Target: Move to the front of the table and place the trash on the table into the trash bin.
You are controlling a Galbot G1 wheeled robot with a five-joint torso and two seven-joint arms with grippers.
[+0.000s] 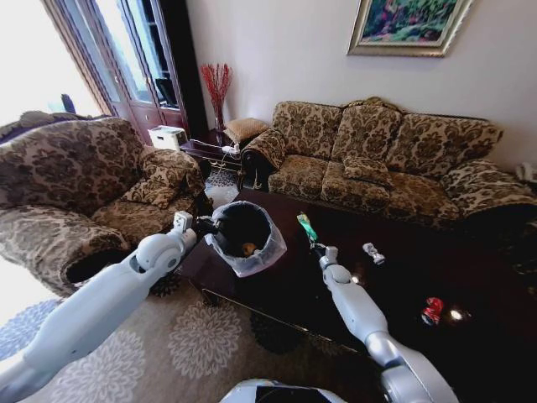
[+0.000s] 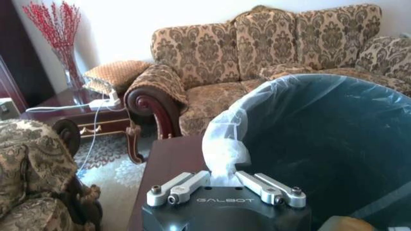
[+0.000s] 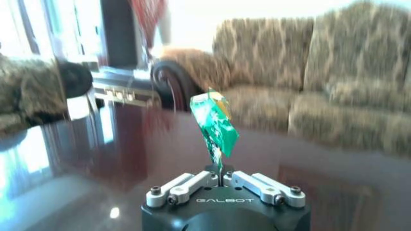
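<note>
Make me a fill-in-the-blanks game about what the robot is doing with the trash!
1. The right gripper is pinching a packet whose colour is ____.
2. The left gripper is clamped on the plastic bag of the trash bin, which stands on the ____.
3. The can lying nearest the table's right end is coloured ____.

Missing words: green; table; red

"GALBOT" on left gripper (image 2: pixel 224 185), right gripper (image 3: pixel 222 179)
</note>
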